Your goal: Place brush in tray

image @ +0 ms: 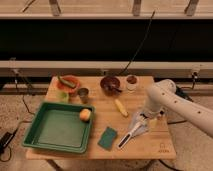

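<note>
So the task has basically not started yet as far as actual moving goes. The brush [128, 137] is lying flat on the tabletop [150, 147] near the front edge, a bit right of the middle. It sits at a diagonal, with its dark end pointing at the front edge and the white handle running back toward the right.

The gripper [139, 121] is down low right over the far end of that handle, with its fingers spread. I can't tell if it's already touching the handle, but nothing is pinched and the brush isn't lifted.

The tray [56, 131] takes up the front left corner and is well apart from the brush. There's a green sponge [107, 138] on the tabletop between the two, just beside the brush's dark end. A round orange fruit [85, 114] sits at the tray's back right corner, I think just inside the rim, and the rest of the tray floor is bare.

What's left, I'd say: close on the handle, lift, carry it left over the sponge and let go inside the tray. The long handle may swing if it's grabbed off-centre.
</note>
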Available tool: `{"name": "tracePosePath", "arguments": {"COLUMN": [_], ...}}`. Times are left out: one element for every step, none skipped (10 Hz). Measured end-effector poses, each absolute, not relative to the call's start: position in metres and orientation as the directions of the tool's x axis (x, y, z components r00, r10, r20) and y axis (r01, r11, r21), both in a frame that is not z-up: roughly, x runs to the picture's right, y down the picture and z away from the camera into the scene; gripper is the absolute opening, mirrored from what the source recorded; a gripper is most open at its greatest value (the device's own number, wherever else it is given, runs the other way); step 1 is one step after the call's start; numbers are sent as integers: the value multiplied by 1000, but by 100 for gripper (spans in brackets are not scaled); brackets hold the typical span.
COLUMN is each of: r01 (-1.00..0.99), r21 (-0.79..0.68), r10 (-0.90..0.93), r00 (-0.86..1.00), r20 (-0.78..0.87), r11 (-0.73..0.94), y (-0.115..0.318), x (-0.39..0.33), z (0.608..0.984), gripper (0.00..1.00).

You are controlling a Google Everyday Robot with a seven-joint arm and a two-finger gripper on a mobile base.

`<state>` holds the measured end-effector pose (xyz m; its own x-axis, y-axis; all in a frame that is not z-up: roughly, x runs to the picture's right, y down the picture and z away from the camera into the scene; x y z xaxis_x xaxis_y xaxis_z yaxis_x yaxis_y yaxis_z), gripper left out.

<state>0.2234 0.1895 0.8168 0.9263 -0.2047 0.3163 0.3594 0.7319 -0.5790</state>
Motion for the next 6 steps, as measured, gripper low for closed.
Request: {"name": "tracePosePath", "arguments": {"r01": [359,358,356,356,356,357], "r21": [-577,-577,-578,-578,-579,-580], "r10": [-204,-202,-200,-199,-199,-202], "r00": [926,926,927,927,927,927], "r20": [317,318,318,318,318,316], "r11": [733,734,734,734,734,733], "y": [189,190,190,190,191,192], "x": [224,225,226,227,227,228], "z": [820,825,828,831,834,837], "gripper": [80,80,80,80,80,80]}}
